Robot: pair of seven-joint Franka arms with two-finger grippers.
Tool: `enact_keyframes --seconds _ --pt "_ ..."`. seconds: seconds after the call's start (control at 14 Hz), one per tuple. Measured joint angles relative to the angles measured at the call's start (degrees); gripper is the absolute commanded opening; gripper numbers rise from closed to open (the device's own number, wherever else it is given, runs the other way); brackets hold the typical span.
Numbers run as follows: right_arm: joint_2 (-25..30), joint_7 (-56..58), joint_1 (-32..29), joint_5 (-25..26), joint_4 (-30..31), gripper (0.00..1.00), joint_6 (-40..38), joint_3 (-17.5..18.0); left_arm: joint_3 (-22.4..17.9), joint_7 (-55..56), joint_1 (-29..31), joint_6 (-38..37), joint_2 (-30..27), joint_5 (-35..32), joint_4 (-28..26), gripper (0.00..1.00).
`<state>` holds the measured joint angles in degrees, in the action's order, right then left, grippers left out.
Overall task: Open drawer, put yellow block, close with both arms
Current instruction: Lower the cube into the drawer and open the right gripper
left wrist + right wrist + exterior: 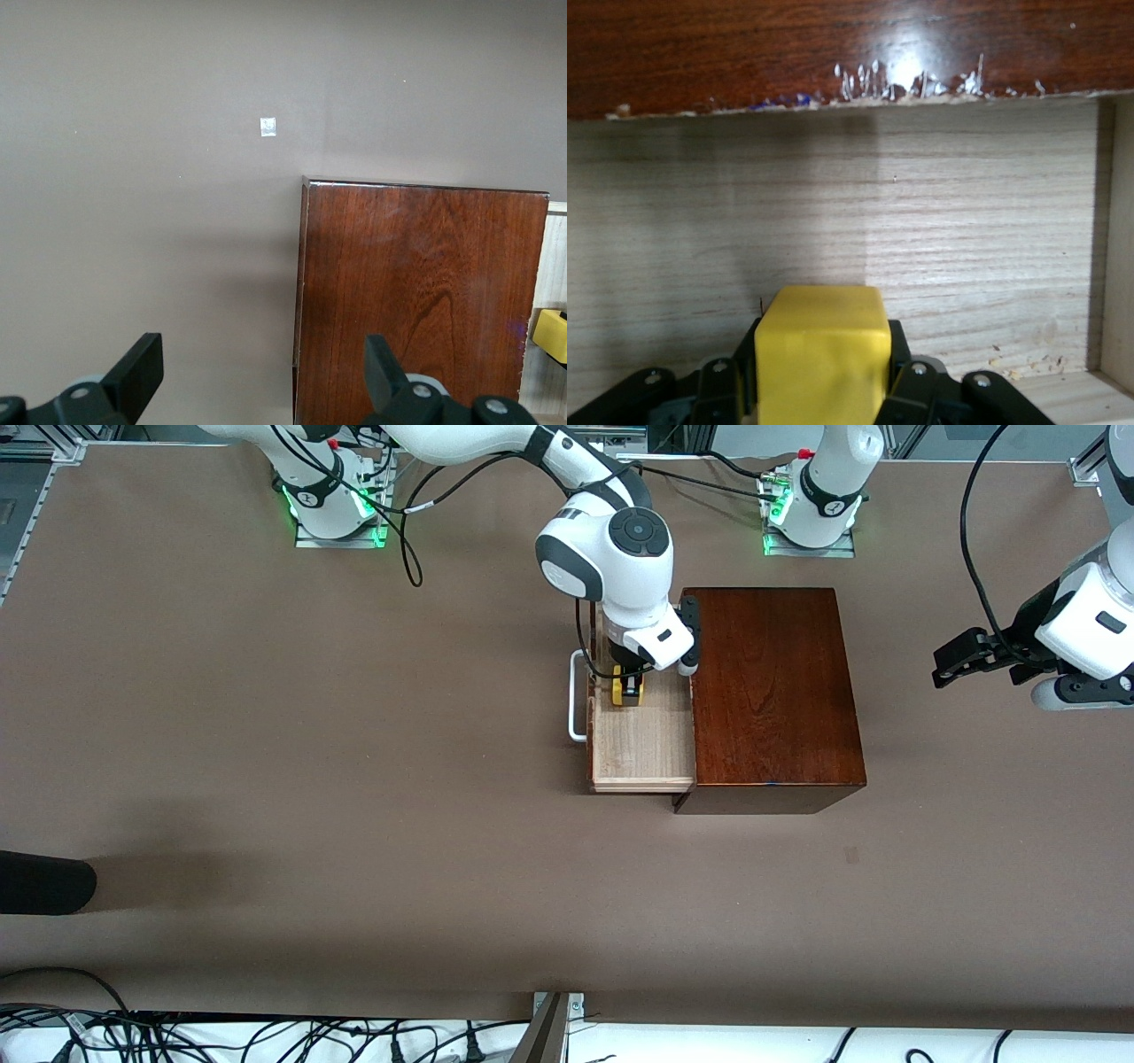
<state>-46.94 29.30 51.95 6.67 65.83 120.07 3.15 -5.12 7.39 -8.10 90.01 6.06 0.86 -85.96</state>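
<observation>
The drawer (642, 748) stands pulled out of the dark mahogany box (771, 691) toward the right arm's end of the table, its white handle (576, 700) leading. My right gripper (630, 687) hangs low over the drawer's pale wood floor (966, 239), shut on the yellow block (631, 697). In the right wrist view the block (822, 354) fills the space between the black fingers. My left gripper (952, 660) waits open and holding nothing over bare table at the left arm's end. In its wrist view, the box (416, 292) and a corner of the block (551, 335) show past the left gripper (262, 367).
A black rounded object (44, 881) pokes in at the right arm's end of the table, nearer the front camera. Cables (266, 1036) lie along the table's front edge. A small white tag (267, 127) is stuck to the brown tabletop (354, 779).
</observation>
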Motion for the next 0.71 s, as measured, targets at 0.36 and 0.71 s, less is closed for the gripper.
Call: enact_keyframes --seconds 0.36,0.71 --pt "0.00 0.00 0.02 0.00 0.53 0.32 0.80 0.00 0.00 0.00 0.01 0.01 0.00 0.00 0.00 1.00" --pt "-0.04 -0.02 0.07 0.00 0.94 0.44 0.84 0.00 -0.09 0.00 0.07 0.06 0.00 0.00 0.04 1.00"
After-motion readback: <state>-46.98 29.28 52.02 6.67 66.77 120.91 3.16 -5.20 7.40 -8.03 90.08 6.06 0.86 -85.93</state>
